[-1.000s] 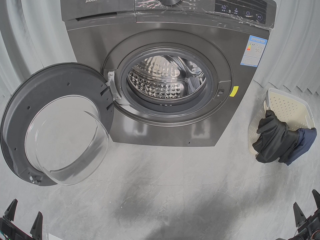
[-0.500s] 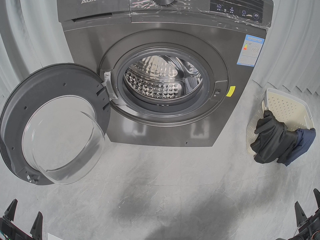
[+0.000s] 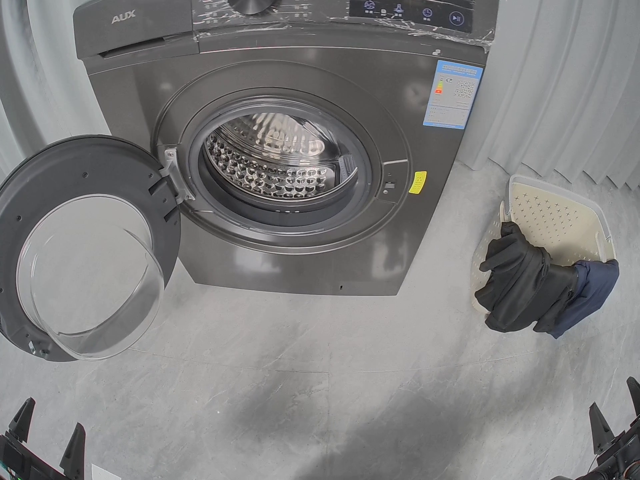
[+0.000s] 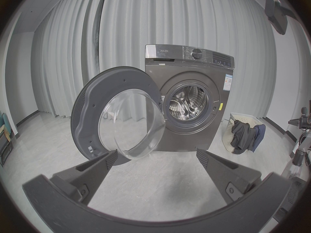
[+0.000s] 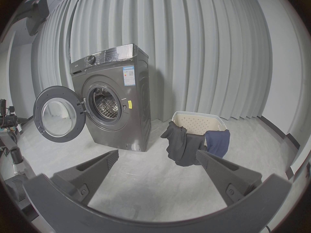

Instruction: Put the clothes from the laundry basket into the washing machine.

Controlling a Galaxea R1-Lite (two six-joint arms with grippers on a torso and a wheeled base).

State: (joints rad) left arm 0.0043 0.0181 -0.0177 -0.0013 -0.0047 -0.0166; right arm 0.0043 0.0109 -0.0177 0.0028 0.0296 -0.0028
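left pincer (image 3: 51, 428) low at near left edge of floor (image 3: 333, 381), fingers apart; wrist level, pointing at washing machine (image 3: 400, 135). right pincer (image 3: 613, 408) low at near right edge, fingers apart too, wrist level, facing laundry basket (image 3: 560, 215). machine front: printed blue label (image 3: 453, 95) upper right, small yellow sticker (image 3: 417, 182) beside door opening. door (image 3: 80, 168) swung wide left, steel drum (image 3: 267, 161) showing. basket on floor right of machine, near curtain (image 3: 567, 68); black garment (image 3: 520, 288) and navy garment (image 3: 590, 288) draped over its near rim.

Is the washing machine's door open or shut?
Open: the door is swung wide to one side, and the steel drum shows inside.
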